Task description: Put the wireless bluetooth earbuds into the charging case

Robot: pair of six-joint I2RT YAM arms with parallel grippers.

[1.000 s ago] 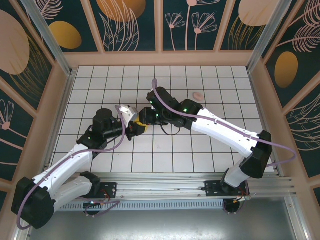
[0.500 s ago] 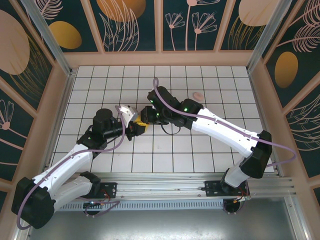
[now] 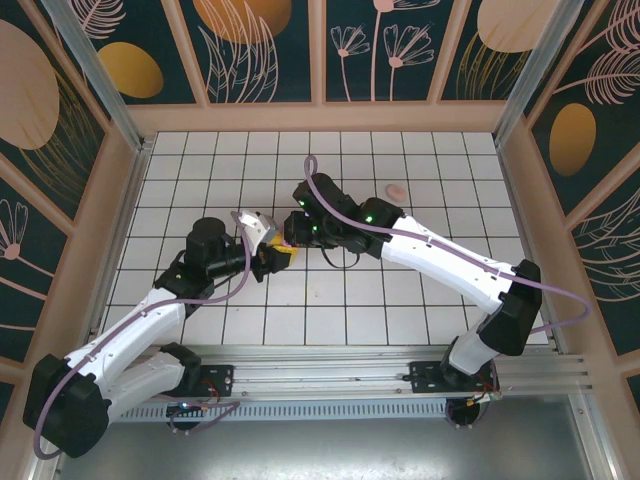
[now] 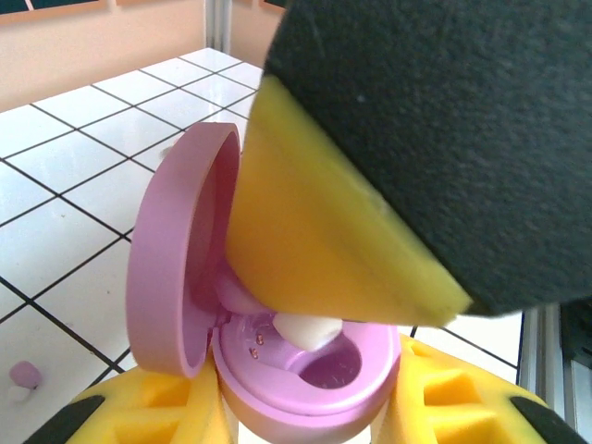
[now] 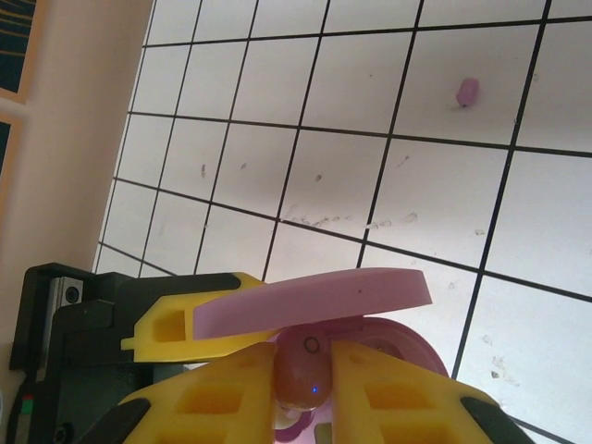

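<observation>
Two grippers divide the work: the left gripper (image 3: 272,256) clamps the open charging case (image 4: 277,393) steady, lid (image 4: 171,250) tilted back, so the right gripper (image 5: 303,388), pinching an earbud (image 5: 296,356) just over the case's well (image 4: 330,370), can seat it.

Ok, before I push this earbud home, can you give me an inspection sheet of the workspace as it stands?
Surface: white tiled table, with faint scuff marks on the tiles.
Job's things: charging case is open with its lid up. The held earbud is at the case's socket, not plainly seated. A loose earbud lies on a tile.
Clutter: a pink oval lump sits just behind the right arm.
Pincers: left pincer is shut on the charging case. Right pincer is shut on the held earbud.
Cables: a lilac cable runs along each arm.
Surroundings: floral wall panels and an aluminium rail at the near edge.
</observation>
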